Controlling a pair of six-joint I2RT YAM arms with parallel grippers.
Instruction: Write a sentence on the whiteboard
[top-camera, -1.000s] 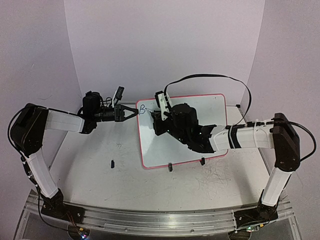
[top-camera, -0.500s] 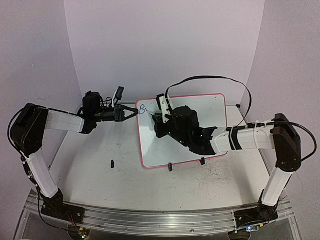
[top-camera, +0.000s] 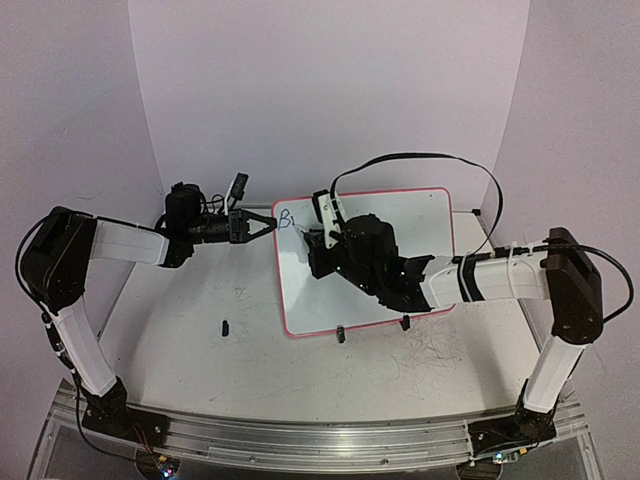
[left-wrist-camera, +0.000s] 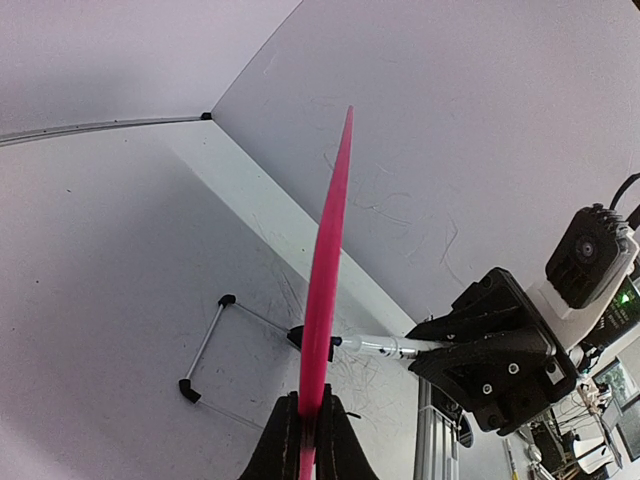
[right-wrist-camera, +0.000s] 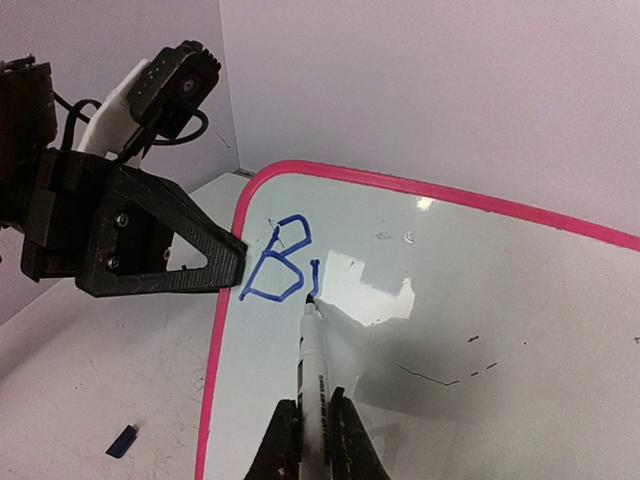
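Note:
The whiteboard (top-camera: 400, 215), white with a pink rim, stands tilted on the table. My left gripper (top-camera: 272, 224) is shut on its left rim, which shows as a pink strip (left-wrist-camera: 330, 250) running up from between the left gripper's (left-wrist-camera: 310, 405) fingers. My right gripper (right-wrist-camera: 316, 410) is shut on a white marker (right-wrist-camera: 312, 360). The marker's tip touches the whiteboard (right-wrist-camera: 480, 330) just right of the writing. The sentence (right-wrist-camera: 278, 262) is a blue "B" and one short stroke beside it, near the top left corner. In the top view my right gripper (top-camera: 318, 240) covers part of the board next to the "B" (top-camera: 286, 216).
A small blue cap (top-camera: 225, 326) lies on the table left of the board. Two black clip feet (top-camera: 341, 334) hold the board's near edge. A black cable (top-camera: 430, 155) loops above the board. Grey scribbles (top-camera: 430, 355) mark the tabletop at the front right.
My right arm has shifted slightly over the board, the marker staying beside the "B". The left arm and the board have not moved.

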